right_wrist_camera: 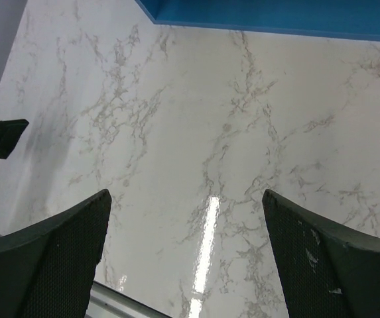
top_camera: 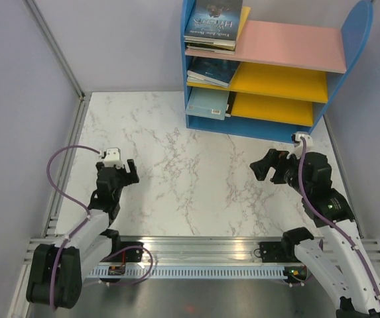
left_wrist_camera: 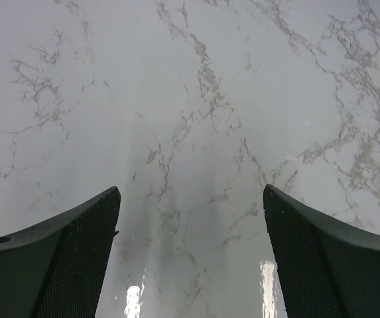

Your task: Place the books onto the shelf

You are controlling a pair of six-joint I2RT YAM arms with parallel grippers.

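Marble tbl (top_camera: 176, 192), pale walls (top_camera: 17, 86), shelf of books

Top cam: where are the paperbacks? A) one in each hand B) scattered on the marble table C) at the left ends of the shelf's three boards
C: the thin paperback books lie at the left end of each of the three boards of the blue-sided pink-and-yellow shelf.
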